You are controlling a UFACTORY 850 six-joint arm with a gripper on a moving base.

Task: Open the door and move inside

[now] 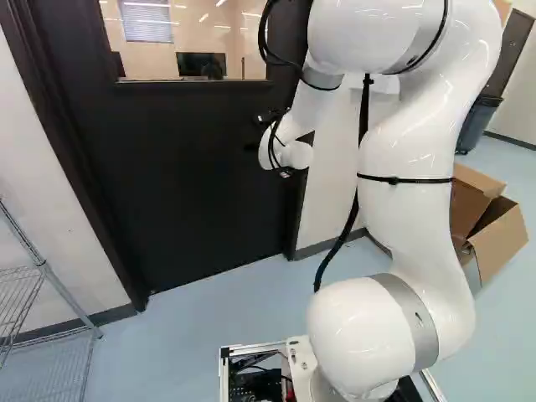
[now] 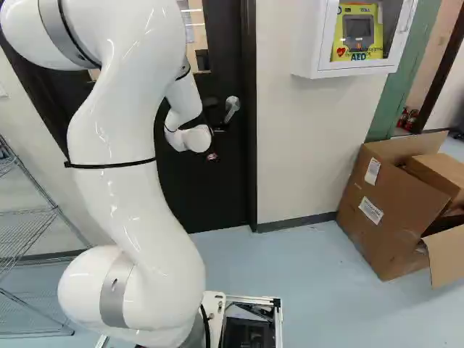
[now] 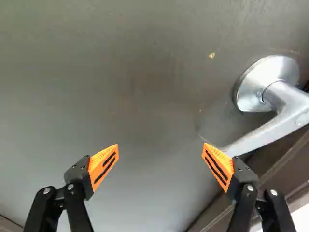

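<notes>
Door (image 1: 193, 184) ahead of claw (image 2: 216, 143)

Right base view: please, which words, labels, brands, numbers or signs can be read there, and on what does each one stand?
"AED": across the lower part of the yellow device in the white wall cabinet.
Smaller print around it: too small to read.
Two white labels on the cardboard box: too small to read.

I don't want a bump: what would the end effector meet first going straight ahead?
The end effector would probably meet the door, though one finger may brush the handle first; depth there is unclear.
</notes>
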